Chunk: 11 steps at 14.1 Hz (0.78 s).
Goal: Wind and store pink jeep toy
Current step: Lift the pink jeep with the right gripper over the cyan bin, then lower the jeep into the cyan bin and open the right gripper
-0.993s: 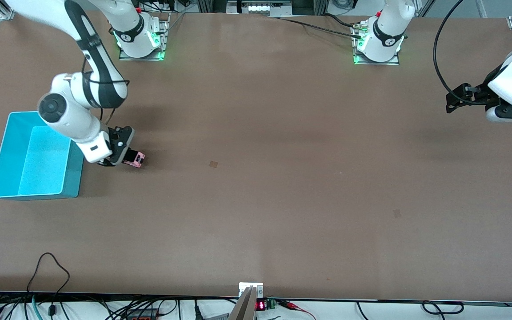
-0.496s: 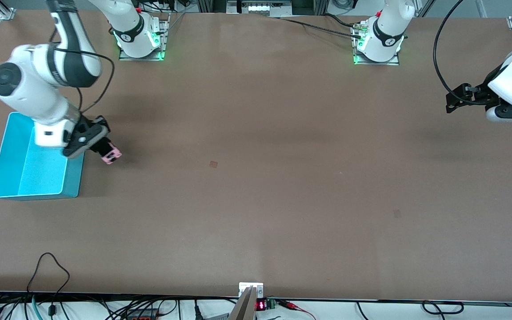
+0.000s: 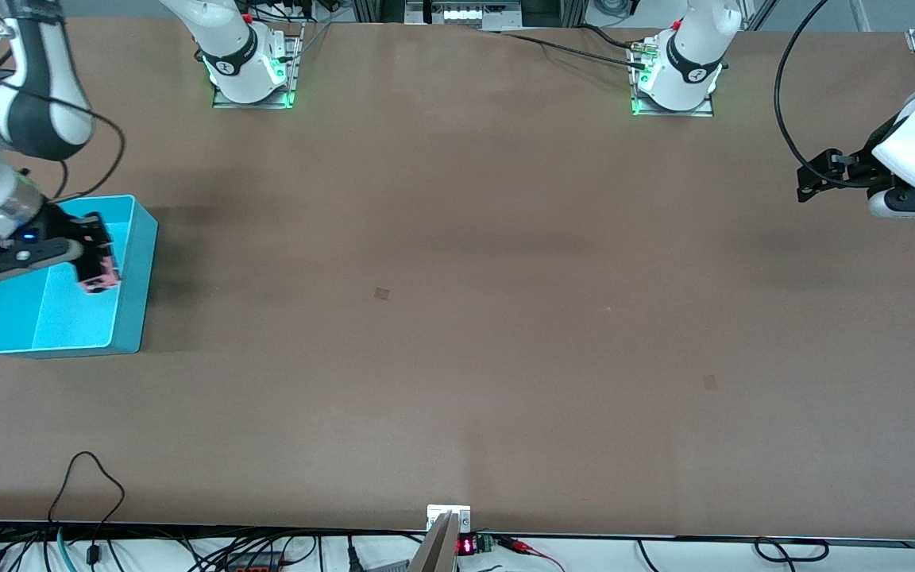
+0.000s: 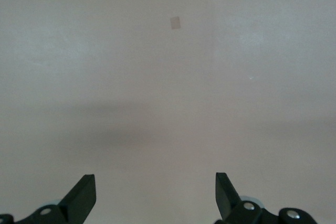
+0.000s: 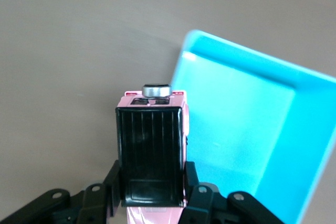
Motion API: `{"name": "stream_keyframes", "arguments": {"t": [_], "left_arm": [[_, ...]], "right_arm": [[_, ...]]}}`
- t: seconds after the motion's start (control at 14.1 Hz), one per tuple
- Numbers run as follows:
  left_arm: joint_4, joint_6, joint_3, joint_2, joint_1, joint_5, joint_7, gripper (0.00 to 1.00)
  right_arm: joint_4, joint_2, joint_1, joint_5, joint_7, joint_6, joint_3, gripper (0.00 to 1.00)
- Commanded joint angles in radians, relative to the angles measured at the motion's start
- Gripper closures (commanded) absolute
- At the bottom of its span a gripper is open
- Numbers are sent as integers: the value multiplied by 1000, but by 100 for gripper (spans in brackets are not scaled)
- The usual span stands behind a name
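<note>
Over the turquoise bin point(image 3: 130, 262), at the right arm's end of the table point(image 3: 457, 318), the pink jeep toy point(image 3: 100, 274) is hanging in the air, pinched in the right hand point(image 3: 96, 258). From the front camera the toy is showing as a small pale-pink block with dark parts, sitting above the bin's open inside, close to the bin wall that faces the middle of the table. It is not touching the bin floor as far as can be told.

The right wrist camera is looking along the toy point(image 5: 152, 150): its black ribbed roof panel is facing the lens, pink bodywork is peeking out at the edges, and a small round grey-and-black part — whether a wheel or a knob cannot be told — is sticking out at the end away from the fingers. The right hand point(image 5: 152, 203) is closing its two black fingers point(image 5: 113, 182) on the toy's sides, one on each flank. Part of the bin point(image 5: 315, 145) is filling the space beside the toy, bright turquoise with a raised rim; brown table surface is showing past it.

The right arm is reaching from its base across to the bin. The left arm is waiting well apart, at its own end of the table, with the left hand point(image 3: 811, 179) held above the bare surface. Its wrist camera is showing the left hand point(image 4: 156, 198) spread wide — nothing between the two dark fingertips point(image 4: 84, 192).
</note>
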Motion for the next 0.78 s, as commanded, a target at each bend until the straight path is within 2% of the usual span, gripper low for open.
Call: {"name": "stream_keyframes", "arguments": {"t": [0.0,0.21,0.71], "left_arm": [[-1,-9,8,-6,-5,-14,23,0],[-1,-9,8,-6,-5,-14,23,0],[0,-9,8,-6,-5,-14,23,0]], "right_arm": [[9,68,0,-14,30,64,-72,100],[2,136,-10,15,31,124,-113,100],[-16,268,-66,94,2,222,-112,100]]}}
